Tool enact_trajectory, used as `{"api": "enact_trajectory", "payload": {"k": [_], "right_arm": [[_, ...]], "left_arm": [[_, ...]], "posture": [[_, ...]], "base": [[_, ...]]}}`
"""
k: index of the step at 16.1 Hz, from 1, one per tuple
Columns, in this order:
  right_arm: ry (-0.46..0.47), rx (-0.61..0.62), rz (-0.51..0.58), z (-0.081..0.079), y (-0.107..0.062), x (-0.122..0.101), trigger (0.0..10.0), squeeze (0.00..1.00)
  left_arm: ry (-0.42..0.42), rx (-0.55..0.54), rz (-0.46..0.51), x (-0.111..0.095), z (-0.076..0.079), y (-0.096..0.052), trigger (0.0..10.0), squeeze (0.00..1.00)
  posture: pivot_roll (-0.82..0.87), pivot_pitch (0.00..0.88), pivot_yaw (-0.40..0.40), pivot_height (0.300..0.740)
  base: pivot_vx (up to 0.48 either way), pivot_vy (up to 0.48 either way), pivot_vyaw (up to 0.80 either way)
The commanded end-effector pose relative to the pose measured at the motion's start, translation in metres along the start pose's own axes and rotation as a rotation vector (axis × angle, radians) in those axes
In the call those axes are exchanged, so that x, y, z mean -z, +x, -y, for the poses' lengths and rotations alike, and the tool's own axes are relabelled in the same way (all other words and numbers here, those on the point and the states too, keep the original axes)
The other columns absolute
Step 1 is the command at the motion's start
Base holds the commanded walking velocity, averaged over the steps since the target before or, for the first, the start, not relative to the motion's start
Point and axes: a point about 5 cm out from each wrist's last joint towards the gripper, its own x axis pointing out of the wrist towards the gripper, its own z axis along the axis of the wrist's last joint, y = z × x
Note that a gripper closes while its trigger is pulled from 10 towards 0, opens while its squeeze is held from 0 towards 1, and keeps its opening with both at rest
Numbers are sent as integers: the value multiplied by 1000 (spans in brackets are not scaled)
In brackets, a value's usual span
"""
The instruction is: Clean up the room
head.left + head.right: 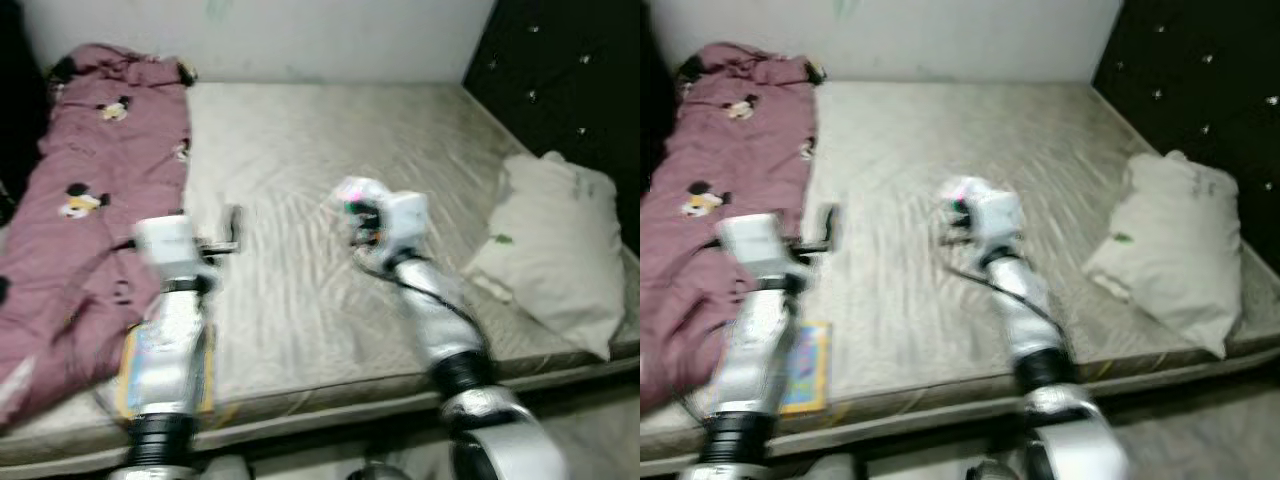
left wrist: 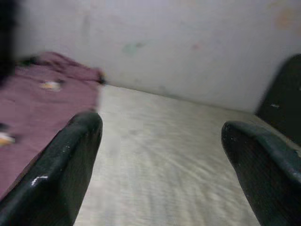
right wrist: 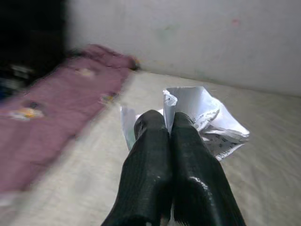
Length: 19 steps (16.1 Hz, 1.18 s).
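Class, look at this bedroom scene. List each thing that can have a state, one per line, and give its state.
Right hand: shut on crumpled paper, above the mattress.
Crumpled paper: scrunched, pinched between the fingers.
Left hand: open, holding nothing.
Blanket: rumpled, spread along the bed's left side.
Pillow: lying askew at the bed's right edge.
Book: closed, flat near the front edge.
Mattress: bare, wrinkled.
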Motion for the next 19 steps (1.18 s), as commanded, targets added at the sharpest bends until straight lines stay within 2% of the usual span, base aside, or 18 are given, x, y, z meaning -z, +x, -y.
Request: {"api": "enact_trajectory", "payload": {"k": [1, 6, 10, 13, 16, 19], "right_arm": [[-24, 26, 10, 14, -3, -4, 10000, 0], [-27, 12, 12, 12, -3, -2, 10000, 0], [-43, -9, 23, 8, -2, -3, 10000, 0], [-117, -73, 69, -2, -2, -9, 10000, 0], [-113, -72, 73, -4, -1, -9, 10000, 0], [-110, -69, 76, -3, 1, -10, 10000, 0]], "left_arm": [[-11, 27, -5, 1, 11, 1, 10000, 0], [-5, 16, -11, 3, 10, -1, 10000, 0], [0, 11, -12, 3, 9, -2, 10000, 0], [9, 6, -12, 3, 7, -1, 10000, 0], [16, -2, -12, 2, 4, -1, 10000, 0], [18, -2, -10, 1, 4, 0, 10000, 0]], "posture": [[66, 0, -42, 740], [71, 0, -39, 740], [74, 0, -43, 740], [80, 0, -39, 740], [82, 0, -37, 740], [78, 0, -36, 740]], "base": [[0, 476, 475], [0, 476, 183], [0, 476, 791], [0, 476, 496], [0, 476, 481], [0, 476, 0]]}}
